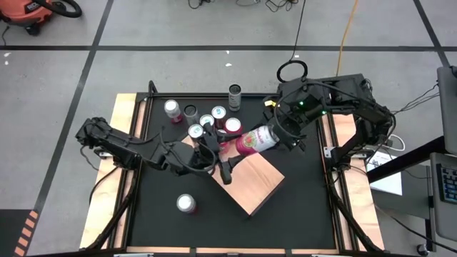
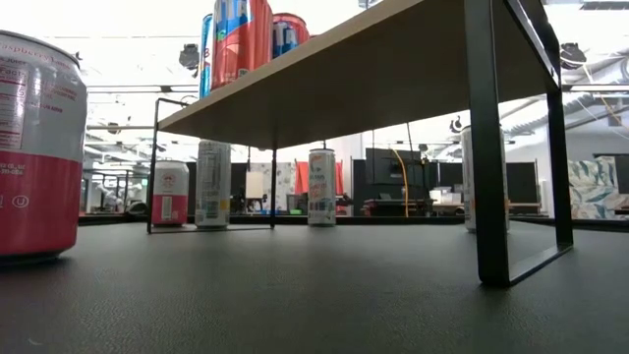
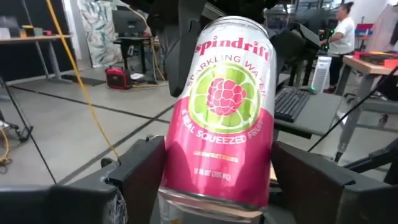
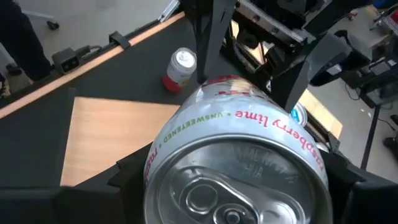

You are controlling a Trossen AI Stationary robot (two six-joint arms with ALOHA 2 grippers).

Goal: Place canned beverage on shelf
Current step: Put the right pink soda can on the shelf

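The canned beverage, white at its top end and pink at its base with a raspberry-lime label, lies about level in the air over the far corner of the shelf, a pale wood slab on black legs. My left gripper comes from the table's left and is shut on the can's pink end. My right gripper comes from the right and is shut on its top end. Several other cans stand on the shelf's far end. My left gripper pinches the can's pink base end between its two fingers, one on each side of the wall. The fingers come level from the table's left and lie along the can. The can is lifted clear of the shelf. My right gripper pinches the can's top end, on the white wall just below the rim, between its two fingers. It comes slanting down from the table's right and lies along the can, whose pull-tab lid faces the wrist.
A lone pink can stands on the black table near the front left, large in the low view. More cans stand on the table beyond the shelf. The near half of the shelf top is bare wood.
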